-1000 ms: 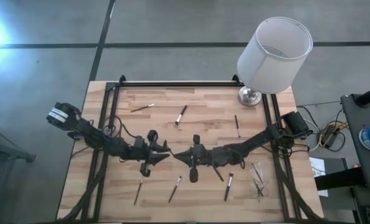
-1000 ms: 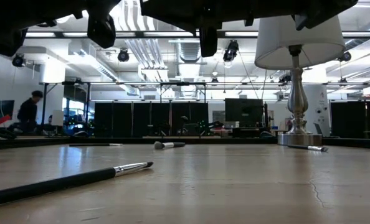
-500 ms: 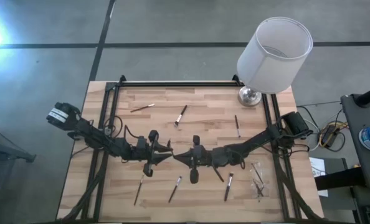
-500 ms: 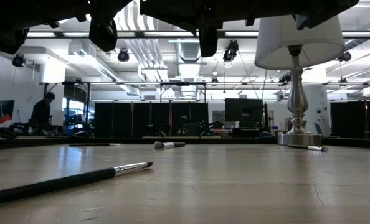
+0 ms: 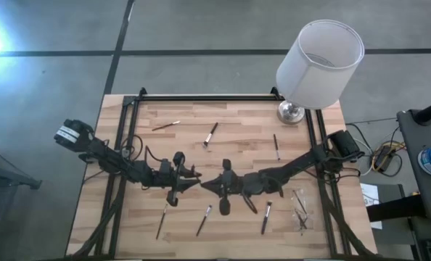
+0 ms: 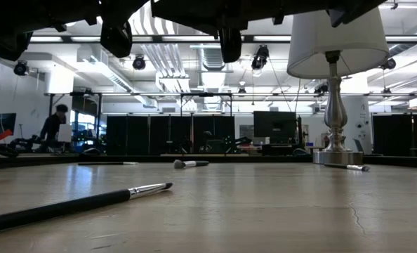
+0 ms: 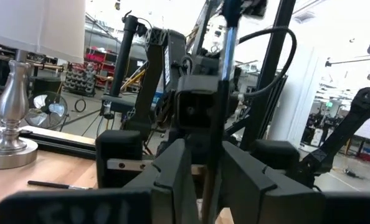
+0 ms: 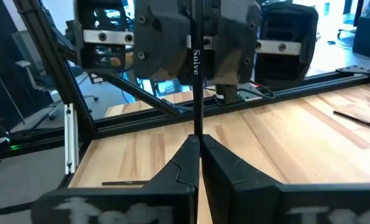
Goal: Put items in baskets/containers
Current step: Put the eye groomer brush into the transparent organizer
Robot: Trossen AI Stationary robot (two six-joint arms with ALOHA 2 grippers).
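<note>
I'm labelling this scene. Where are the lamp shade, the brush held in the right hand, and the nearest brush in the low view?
lamp shade (image 5: 319, 64), high view, its side wall.
brush in the right hand (image 8: 196, 81), right wrist view, mid-handle.
nearest brush (image 6: 75, 205), low view, dark handle.

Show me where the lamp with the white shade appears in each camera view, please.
High view: lamp at top right, on the table's corner.
Low view: lamp at the right, far across the table.
Left wrist view: lamp at the left edge.
Right wrist view: not in it.
Shared landmark: the wooden table.
</note>
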